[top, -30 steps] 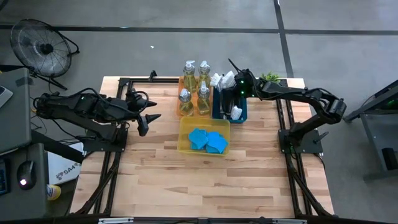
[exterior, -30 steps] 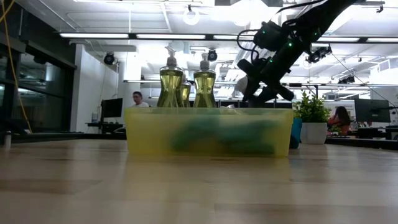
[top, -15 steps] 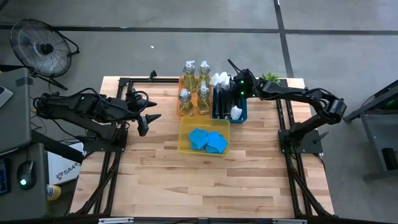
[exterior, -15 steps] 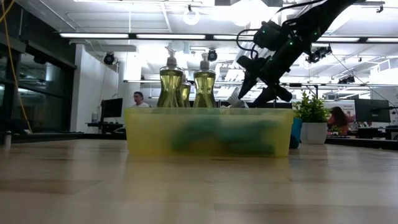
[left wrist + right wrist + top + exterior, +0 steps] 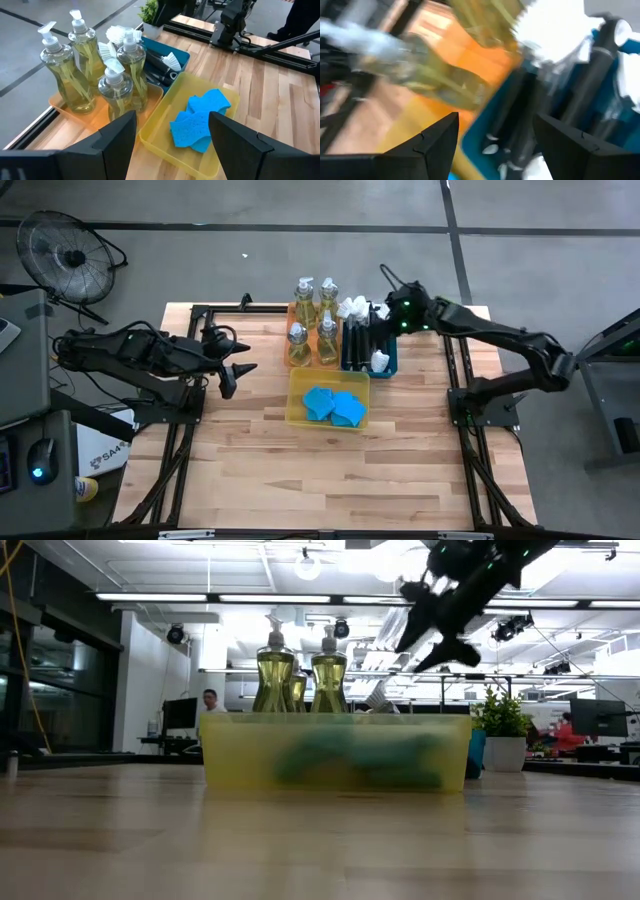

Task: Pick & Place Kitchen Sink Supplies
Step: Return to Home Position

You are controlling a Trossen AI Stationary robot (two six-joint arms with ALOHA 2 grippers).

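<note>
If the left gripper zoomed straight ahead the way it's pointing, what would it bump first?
The left gripper would probably hit the near wall of the yellow tray holding the blue sponges; only bare table lies before it. The orange tray sits close beside that line, so I'm unsure.

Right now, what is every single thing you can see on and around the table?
Soap bottles: four, yellowish, white tops, in the orange tray.
Dish brushes: at least three, black handles, white heads, in the teal tray.
Sponges: a few, overlapping, blue, in the yellow tray.
Plant: one, green, table's back edge.
Fan: one, black, on the floor.
Left gripper: dark, open, over table's left side.
Right gripper: dark, open, above teal tray.
</note>
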